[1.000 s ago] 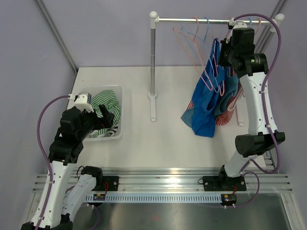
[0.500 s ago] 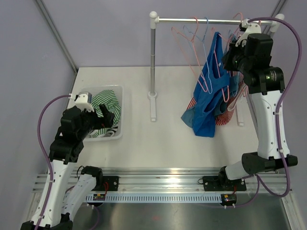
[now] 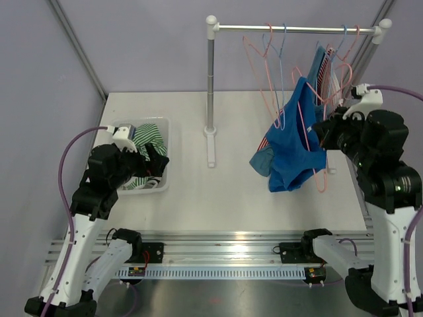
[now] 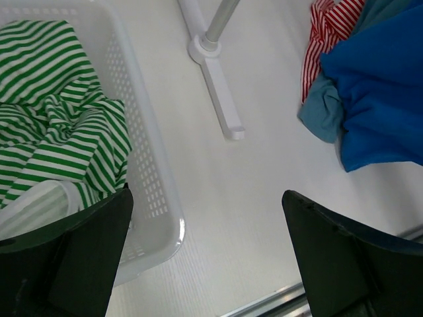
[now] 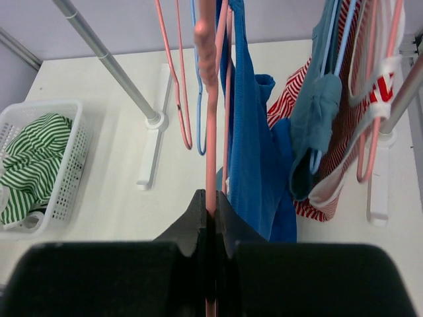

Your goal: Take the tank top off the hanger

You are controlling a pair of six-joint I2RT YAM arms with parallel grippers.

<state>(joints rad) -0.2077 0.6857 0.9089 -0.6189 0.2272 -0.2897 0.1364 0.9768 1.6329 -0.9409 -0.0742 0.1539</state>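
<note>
The right end effector point(image 5: 210, 206) is pinched shut on the wire of a pink hanger point(image 5: 211, 132), which appears clear of the rail point(image 3: 291, 28) and is held below and in front of it. The blue tank top point(image 3: 294, 148) drapes from that hanger just to the end effector's left, its long axis near vertical. Its hem is low over the table point(image 3: 218, 191), contact unclear. The right arm stands tall, wrist bent, forearm pointing across toward the garment. It is by far the nearer arm. The left end effector point(image 4: 208, 231), fingers spread wide and empty, hangs by the white basket point(image 4: 142, 165) holding a green-striped garment point(image 4: 59, 119), well apart. Stripping likely needs it to reach across.
</note>
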